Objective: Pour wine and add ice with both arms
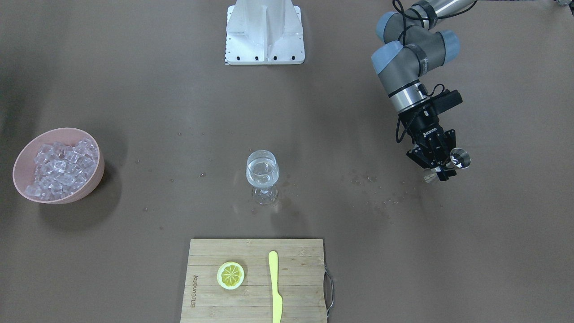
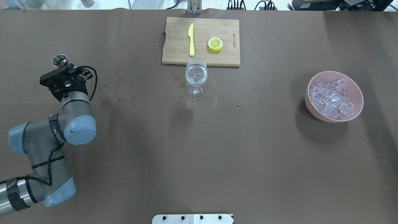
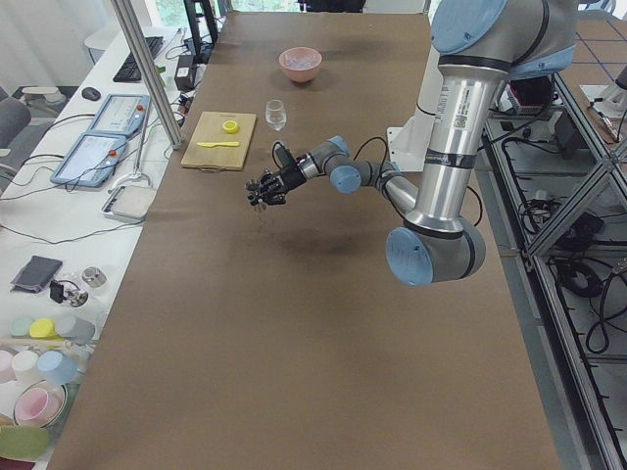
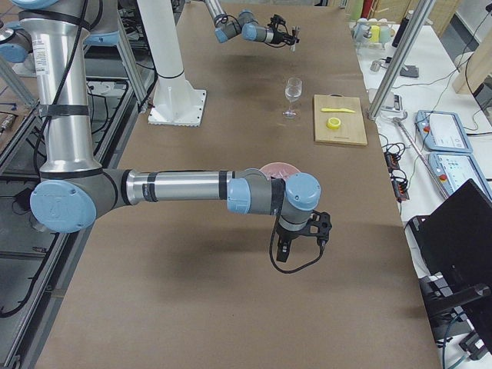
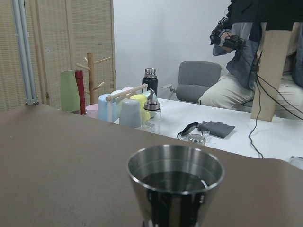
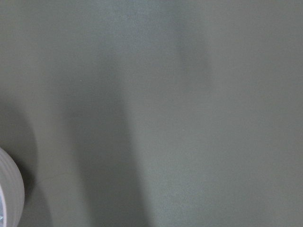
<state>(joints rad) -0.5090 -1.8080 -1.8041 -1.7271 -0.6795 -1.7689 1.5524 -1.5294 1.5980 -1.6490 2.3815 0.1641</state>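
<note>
A stemmed wine glass [image 1: 263, 172] stands mid-table and holds a small amount of clear wine [image 2: 196, 76]. The ice [image 1: 60, 168] is heaped in a pink bowl [image 2: 357, 93]. My left gripper [image 1: 441, 168] is shut on a small steel measuring cup [image 1: 460, 159] and holds it above the table, well to the glass's side. The cup stands in the lower middle of the left wrist view [image 5: 175, 182]; its inside looks dark. My right gripper [image 4: 304, 231] shows only in the exterior right view, beside the bowl, and it is open.
A wooden cutting board [image 1: 296, 255] with a lemon slice [image 1: 231, 274] and a yellow knife [image 1: 275, 287] lies beyond the glass. Droplets [image 1: 376, 188] dot the table between glass and left gripper. The white robot base [image 1: 264, 33] stands at the near edge.
</note>
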